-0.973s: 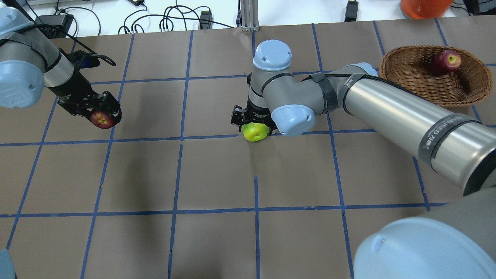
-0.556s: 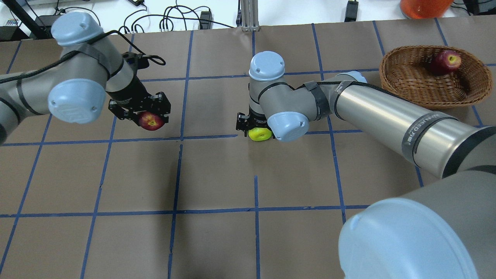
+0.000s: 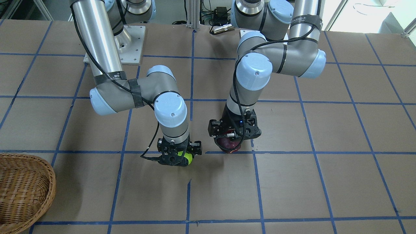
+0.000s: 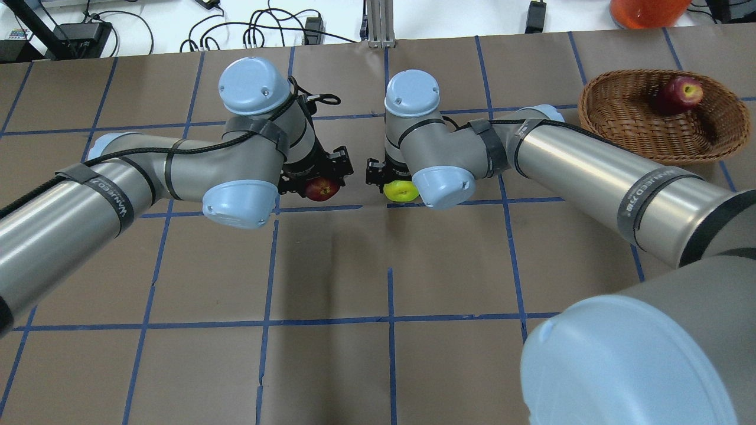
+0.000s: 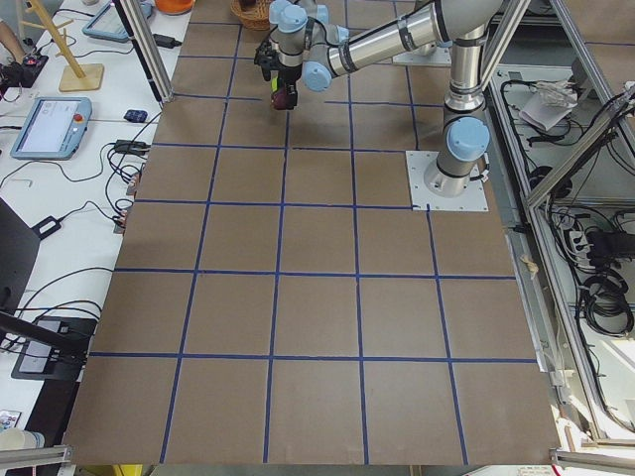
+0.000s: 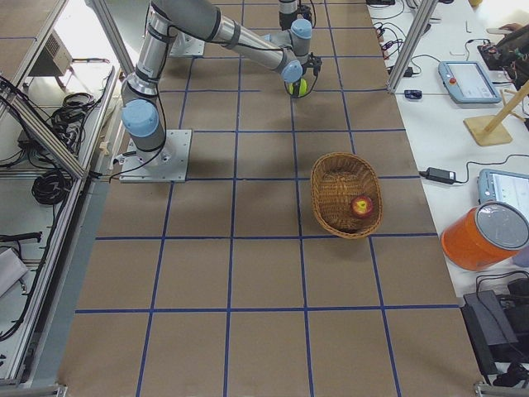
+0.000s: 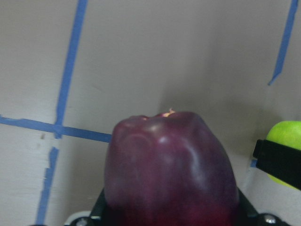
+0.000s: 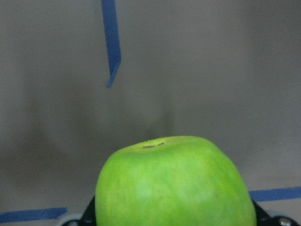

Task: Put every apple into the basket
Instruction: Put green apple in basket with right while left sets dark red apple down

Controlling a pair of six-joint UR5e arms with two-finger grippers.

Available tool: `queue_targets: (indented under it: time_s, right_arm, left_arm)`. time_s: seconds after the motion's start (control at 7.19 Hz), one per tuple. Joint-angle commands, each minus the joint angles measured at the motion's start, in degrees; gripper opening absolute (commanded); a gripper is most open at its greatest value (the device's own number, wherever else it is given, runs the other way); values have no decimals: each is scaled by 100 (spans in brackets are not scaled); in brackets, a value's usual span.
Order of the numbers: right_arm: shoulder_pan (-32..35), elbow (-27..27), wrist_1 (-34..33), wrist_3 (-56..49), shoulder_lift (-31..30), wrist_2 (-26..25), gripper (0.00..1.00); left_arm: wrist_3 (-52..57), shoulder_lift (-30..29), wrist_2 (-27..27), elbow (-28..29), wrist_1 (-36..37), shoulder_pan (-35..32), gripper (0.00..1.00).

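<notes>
— How far along are we?

— One of three is done: the red, yellow-based apple lies inside the oval light-brown wicker basket.

— And our other two?

— Our left gripper is clamped on the dark maroon apple, and our right gripper on the lime-green apple. They sit side by side mid-table, well apart from the basket. We judge both need carrying over and releasing.
</notes>
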Motion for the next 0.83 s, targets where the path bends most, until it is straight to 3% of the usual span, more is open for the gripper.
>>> queue_targets:
  time_s: [0.0,0.28,0.56,0.7]
  right_arm:
    - [-575,23,494,-102,-566,-450,0]
    - [-1418,32,619,-819,-814,-961,0]
    - [-2349,-90,541,-2170,-990,-1209,0]
    - [-3067,-343,549,-3439,-930,-1193,0]
  left_arm:
    - [-240,-228,14,-7,301,-304,17]
    - [-319,-553,14,20,590,-837,17]
    - [-354,-887,32,55,774,-1025,85]
    - [-285,-949,40,46,950,-1043,96]
